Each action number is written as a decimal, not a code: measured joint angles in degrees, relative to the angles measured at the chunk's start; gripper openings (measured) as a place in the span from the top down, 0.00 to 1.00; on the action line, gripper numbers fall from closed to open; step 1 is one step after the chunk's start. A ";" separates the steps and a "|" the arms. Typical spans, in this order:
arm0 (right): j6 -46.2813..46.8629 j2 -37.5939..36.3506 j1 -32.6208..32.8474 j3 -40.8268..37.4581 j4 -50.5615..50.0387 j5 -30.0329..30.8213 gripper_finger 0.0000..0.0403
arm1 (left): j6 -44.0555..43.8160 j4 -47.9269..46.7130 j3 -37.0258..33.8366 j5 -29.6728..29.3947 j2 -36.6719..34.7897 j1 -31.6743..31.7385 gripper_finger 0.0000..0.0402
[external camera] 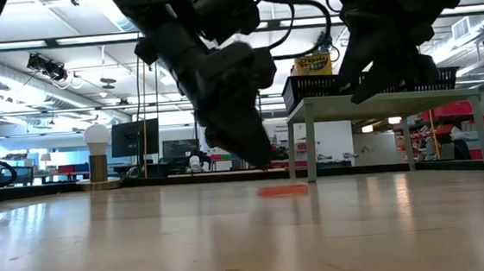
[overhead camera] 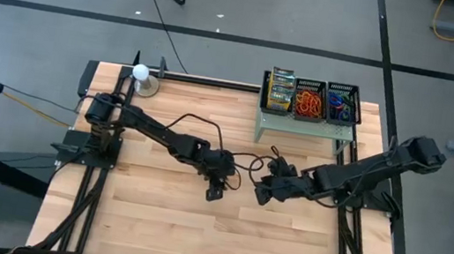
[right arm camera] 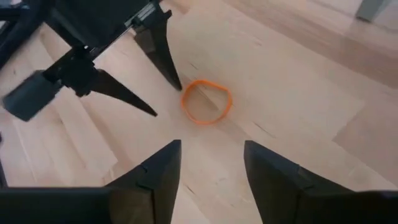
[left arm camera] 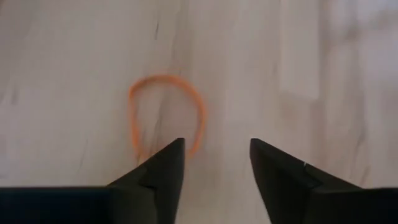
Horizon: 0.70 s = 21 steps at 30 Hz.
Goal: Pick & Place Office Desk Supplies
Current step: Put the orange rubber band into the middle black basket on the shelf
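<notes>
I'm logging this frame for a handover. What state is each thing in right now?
orange rubber band: lying flat on the table, free of both grippers.
left gripper: open, low over the band.
right gripper: open, empty, pointed at the band.
mesh trays: on the green shelf, filled with bands.
crayon boxes: stacked in the end tray.
white ball: upright on its stand.

I see a wooden table (overhead camera: 151, 223) with one orange rubber band (right arm camera: 206, 101) lying flat mid-table, a pale green shelf (overhead camera: 305, 127) at the back.
</notes>
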 joint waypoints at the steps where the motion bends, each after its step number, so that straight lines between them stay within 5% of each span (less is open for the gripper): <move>1: 0.79 0.28 -0.02 0.00 0.19 0.08 0.54 | 0.81 -2.15 0.59 -0.26 0.00 0.02 0.51; 5: 1.47 2.26 -0.56 0.01 2.95 -0.06 0.53 | 3.29 -12.00 2.63 -2.73 -1.30 -0.13 0.50; 9: -0.01 6.55 -1.38 0.02 8.91 -0.48 0.55 | 3.85 -10.96 -2.57 -7.48 -6.95 -1.83 0.68; 14: 1.07 11.55 -2.51 0.72 10.50 0.15 0.57 | -2.44 6.71 -20.12 -7.79 -17.16 -2.82 0.96; 21: 0.45 20.53 -6.74 7.54 7.11 -0.97 0.58 | -9.98 38.50 -41.49 -11.58 -28.81 -3.98 0.98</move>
